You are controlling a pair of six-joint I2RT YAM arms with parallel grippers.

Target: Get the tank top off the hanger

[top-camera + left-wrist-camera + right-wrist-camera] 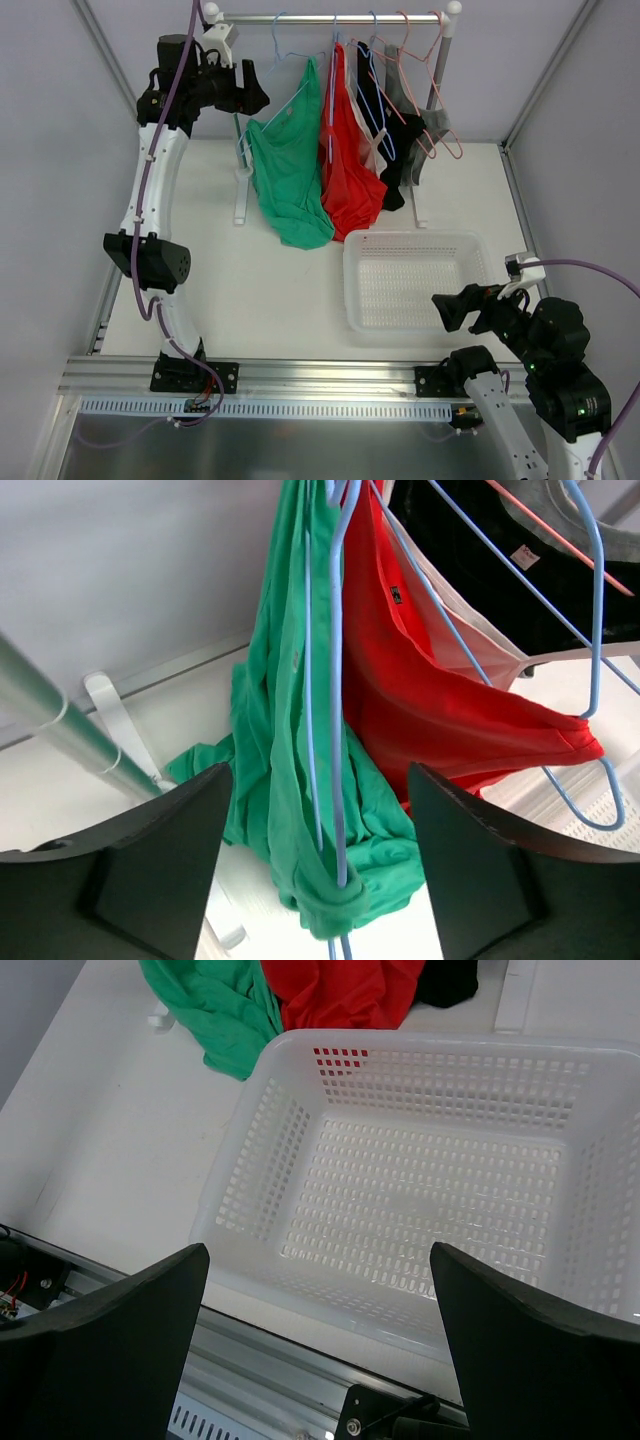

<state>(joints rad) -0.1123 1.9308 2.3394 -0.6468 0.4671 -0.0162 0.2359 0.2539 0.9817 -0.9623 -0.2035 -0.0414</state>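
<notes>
A green tank top (290, 175) hangs on a light blue hanger (288, 55) at the left of the rail (330, 18). In the left wrist view the green top (290, 780) and the blue hanger wires (335, 730) hang between my open fingers, apart from both. My left gripper (252, 90) is raised beside the rail, just left of the green top, open and empty. My right gripper (450, 310) is held well above the table at the near right, open and empty, at the near edge of the white basket (355, 285).
A red top (350, 170), a white one, a black one (390, 150) and a grey one hang to the right on blue and pink hangers. The rack's white feet (240, 200) stand on the table. The basket (240, 1175) fills the right wrist view.
</notes>
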